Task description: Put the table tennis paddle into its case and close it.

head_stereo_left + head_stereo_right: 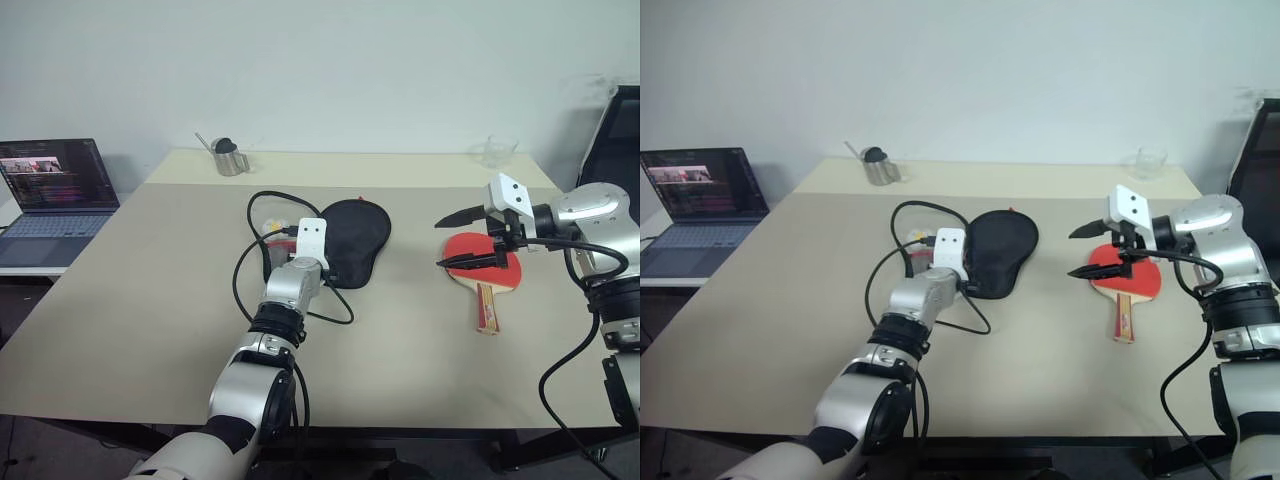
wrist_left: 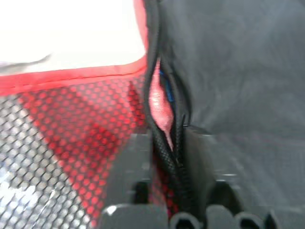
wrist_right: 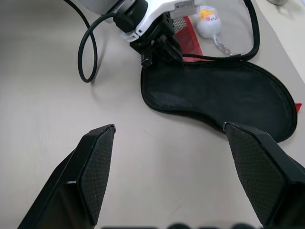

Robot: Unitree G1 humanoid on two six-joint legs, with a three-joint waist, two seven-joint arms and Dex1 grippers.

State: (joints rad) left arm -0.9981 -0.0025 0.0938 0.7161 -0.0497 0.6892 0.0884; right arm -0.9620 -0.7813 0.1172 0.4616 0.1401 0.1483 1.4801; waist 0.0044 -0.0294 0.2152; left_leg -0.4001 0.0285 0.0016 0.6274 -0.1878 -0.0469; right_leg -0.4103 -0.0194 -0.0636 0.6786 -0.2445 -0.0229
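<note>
Case [image 1: 352, 236] edge is between closing left fingers [image 2: 128, 162]; right fingers [image 3: 97, 164] spread wide, empty, above paddle [image 1: 487, 275].

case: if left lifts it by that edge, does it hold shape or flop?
Probably flops: the case looks like thin fabric lying flat, and its edge gapes between the left gripper fingers. Likely light. The zip cord should give a fair grip.

The case [image 1: 355, 238] lies flat at the centre of the frame, black side up, its narrow end toward the lower left, a red mesh flap showing there. The table tennis paddle [image 1: 487, 280] lies right of centre, red face up, pale handle pointing toward the bottom.
</note>
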